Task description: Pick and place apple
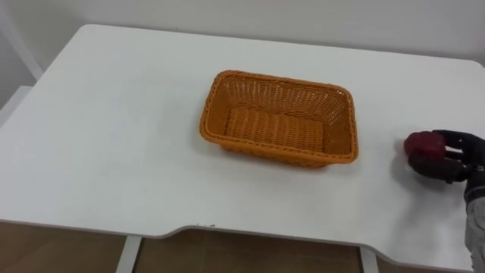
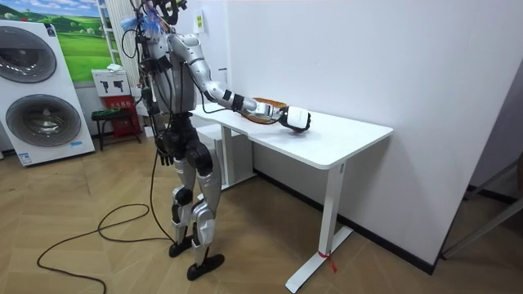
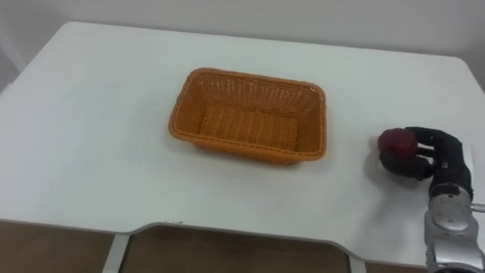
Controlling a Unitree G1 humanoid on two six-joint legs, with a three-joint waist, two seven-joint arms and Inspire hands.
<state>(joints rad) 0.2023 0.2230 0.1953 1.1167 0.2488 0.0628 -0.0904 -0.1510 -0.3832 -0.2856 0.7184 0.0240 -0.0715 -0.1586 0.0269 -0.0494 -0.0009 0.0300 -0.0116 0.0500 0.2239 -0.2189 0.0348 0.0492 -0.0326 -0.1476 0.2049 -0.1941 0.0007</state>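
Apple point(image 1: 423, 144): one, dark red, round (my fingers cover part of it), at the right edge of the frame, over the white worktop point(image 1: 114, 136).
Right hand point(image 1: 464, 152): curled round the apple, gripping it.
Basket point(image 1: 280, 95): one, orange wicker, rectangular, centre frame, well apart from the apple.
Left hand point(image 2: 166, 153): hangs at my side; fully open.

A small, dark red apple point(image 1: 423, 144) sits low at the white table's point(image 1: 114, 136) far right, clasped in the right hand's point(image 1: 456, 157) curled dark fingers, well apart from the orange, rectangular woven basket point(image 1: 265, 150) standing upright mid-table.
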